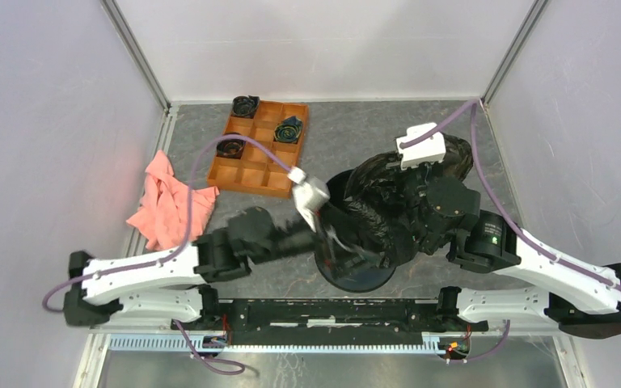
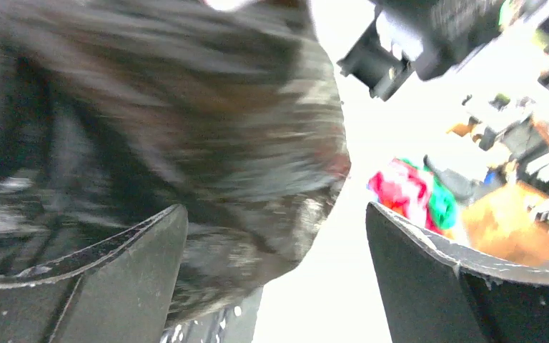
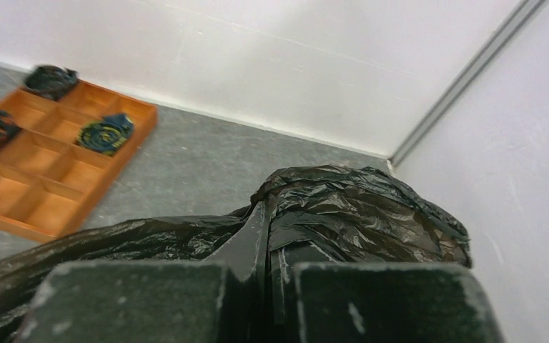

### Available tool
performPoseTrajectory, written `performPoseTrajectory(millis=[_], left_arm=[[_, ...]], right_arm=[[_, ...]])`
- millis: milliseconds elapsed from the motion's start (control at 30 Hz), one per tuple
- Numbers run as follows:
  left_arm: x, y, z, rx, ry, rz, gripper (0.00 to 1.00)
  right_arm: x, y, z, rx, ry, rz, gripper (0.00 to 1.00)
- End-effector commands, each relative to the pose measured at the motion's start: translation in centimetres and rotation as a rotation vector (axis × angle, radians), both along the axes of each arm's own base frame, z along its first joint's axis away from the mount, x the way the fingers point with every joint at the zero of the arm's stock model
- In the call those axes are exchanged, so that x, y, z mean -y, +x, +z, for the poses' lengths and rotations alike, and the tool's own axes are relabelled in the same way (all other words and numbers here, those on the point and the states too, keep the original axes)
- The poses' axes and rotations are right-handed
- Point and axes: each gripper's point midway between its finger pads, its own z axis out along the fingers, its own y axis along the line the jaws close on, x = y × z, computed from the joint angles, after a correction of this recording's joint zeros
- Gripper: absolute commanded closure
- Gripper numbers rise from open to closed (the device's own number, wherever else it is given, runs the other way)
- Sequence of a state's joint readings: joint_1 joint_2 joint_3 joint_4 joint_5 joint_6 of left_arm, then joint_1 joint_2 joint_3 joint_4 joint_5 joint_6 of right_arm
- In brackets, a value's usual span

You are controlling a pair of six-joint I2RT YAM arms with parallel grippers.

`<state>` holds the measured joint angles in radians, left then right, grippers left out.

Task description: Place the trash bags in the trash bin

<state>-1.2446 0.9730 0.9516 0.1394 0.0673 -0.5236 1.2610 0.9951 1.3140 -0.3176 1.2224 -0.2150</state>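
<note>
Film of black bag [image 3: 357,214] pinched in nearly closed right gripper [image 3: 257,289]; left gripper [image 2: 275,271] spread wide beside it, holding nothing. Rest of bag drapes over bin [image 1: 364,280].

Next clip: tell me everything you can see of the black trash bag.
The trash bag is thin, glossy black film, heavily wrinkled and bunched. It heaps over the trash bin, trailing toward the back right corner; how much is inside cannot be told. The right gripper pinches a fold of it. The left gripper is open, close beside the film.
</note>
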Motion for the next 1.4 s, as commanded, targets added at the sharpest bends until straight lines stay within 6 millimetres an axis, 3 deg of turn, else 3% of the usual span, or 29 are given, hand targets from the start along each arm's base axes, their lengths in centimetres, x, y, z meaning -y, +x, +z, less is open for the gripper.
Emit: performPoseTrajectory(millis=[0, 100, 200, 267, 333, 467, 533, 633, 800, 933, 1133, 1367], left_arm=[[2.5, -0.6, -2.0, 0.216, 0.224, 0.185, 0.00], [2.4, 1.8, -3.0, 0.181, 0.273, 0.363, 0.04], [2.6, 3.3, -3.5, 0.123, 0.272, 0.474, 0.18], [1.3, 5.5, -4.4, 0.050, 0.294, 0.632, 0.30], [0.0, 7.0, -5.4, -0.037, 0.307, 0.709, 0.42], [-1.6, 8.5, -7.2, -0.098, 0.311, 0.704, 0.46], [-1.7, 8.5, -7.8, -0.066, 0.353, 0.669, 0.41], [-0.8, 7.0, -7.9, 0.018, 0.399, 0.529, 0.27], [-0.6, 2.8, -7.4, 0.119, 0.359, 0.250, 0.12], [-3.2, 1.4, -6.0, 0.110, 0.305, 0.211, 0.00], [-8.4, 3.1, -7.1, -0.044, 0.398, 0.406, 0.00], [-11.6, 5.0, -10.7, -0.178, 0.406, 0.615, 0.00]], right_arm=[[-1.3, -0.2, 2.1, 0.009, 0.157, 0.071, 0.99], [-1.6, -0.2, 2.3, 0.010, 0.174, 0.090, 0.99], [-2.3, -0.3, 2.3, 0.007, 0.190, 0.127, 0.98], [-3.1, -0.5, 2.0, -0.001, 0.191, 0.170, 0.98], [-4.1, -0.7, 1.1, -0.022, 0.165, 0.224, 0.98], [-7.5, -2.1, -3.0, -0.150, 0.089, 0.411, 0.92], [-9.5, -3.5, -5.5, -0.243, 0.073, 0.528, 0.90], [-10.4, -4.8, -8.4, -0.354, 0.026, 0.590, 0.90], [-7.8, -3.3, -10.6, -0.369, -0.060, 0.419, 0.94], [-7.8, -2.6, -12.7, -0.395, -0.102, 0.420, 0.92], [-7.9, -1.0, -17.1, -0.458, -0.145, 0.414, 0.91], [-11.6, 1.9, -16.9, -0.447, -0.001, 0.553, 0.96]])
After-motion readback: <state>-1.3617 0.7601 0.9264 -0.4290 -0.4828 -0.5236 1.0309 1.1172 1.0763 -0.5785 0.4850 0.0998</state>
